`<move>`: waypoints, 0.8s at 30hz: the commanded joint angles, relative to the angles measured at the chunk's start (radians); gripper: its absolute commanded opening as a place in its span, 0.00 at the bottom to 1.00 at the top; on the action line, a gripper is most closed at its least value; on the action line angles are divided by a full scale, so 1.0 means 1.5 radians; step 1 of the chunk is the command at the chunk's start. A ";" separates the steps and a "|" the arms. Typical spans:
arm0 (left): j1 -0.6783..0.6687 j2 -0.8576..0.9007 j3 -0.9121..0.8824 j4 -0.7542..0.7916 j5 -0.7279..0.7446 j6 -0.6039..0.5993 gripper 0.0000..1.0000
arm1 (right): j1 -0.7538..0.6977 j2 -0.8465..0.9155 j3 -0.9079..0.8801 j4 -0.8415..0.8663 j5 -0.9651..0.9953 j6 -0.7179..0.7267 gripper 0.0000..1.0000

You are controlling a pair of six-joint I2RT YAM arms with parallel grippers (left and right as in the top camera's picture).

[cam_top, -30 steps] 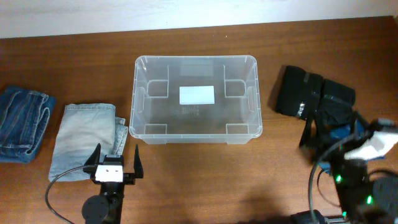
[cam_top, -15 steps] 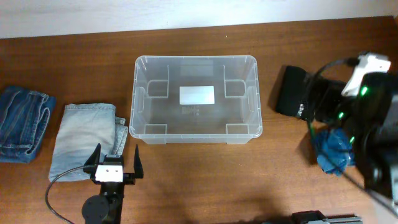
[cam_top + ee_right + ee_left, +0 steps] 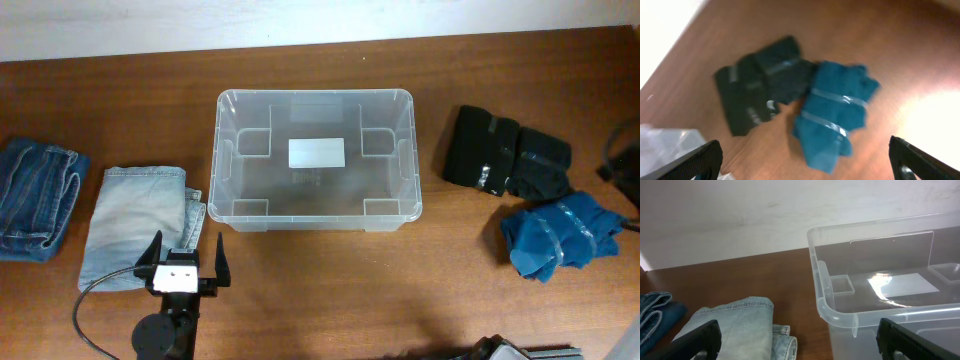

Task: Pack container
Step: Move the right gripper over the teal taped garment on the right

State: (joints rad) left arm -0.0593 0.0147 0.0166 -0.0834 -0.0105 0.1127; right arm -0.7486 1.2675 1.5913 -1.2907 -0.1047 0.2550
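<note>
The clear plastic container stands at the table's middle, and only its white label shows inside. Its near corner shows in the left wrist view, and a blurred corner shows in the right wrist view. My left gripper is open and empty in front of the container's left corner, fingers wide apart in its wrist view. My right gripper is open and empty high above the black and teal clothes. It is partly out of the overhead view.
Folded light denim and darker jeans lie left of the container. A black garment and a teal garment lie to its right. Black cables show at the right edge.
The right arm swept over the right-hand clothes and moved to the overhead view's right edge. The teal garment now lies uncovered. The left arm and container have not moved.
</note>
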 commanded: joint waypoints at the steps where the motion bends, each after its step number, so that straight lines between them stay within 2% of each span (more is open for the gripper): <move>1: 0.003 -0.006 -0.005 0.001 0.005 0.011 0.99 | -0.053 0.013 -0.004 -0.006 -0.028 0.015 0.98; 16: 0.003 -0.006 -0.005 0.001 0.005 0.011 0.99 | -0.070 0.186 -0.160 0.070 -0.023 -0.010 1.00; 24: 0.003 -0.006 -0.005 0.001 0.005 0.011 1.00 | -0.091 0.203 -0.260 0.136 -0.020 -0.020 0.91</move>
State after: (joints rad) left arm -0.0593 0.0147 0.0166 -0.0834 -0.0105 0.1127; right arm -0.8623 1.5703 1.2476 -1.1034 -0.1337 0.2344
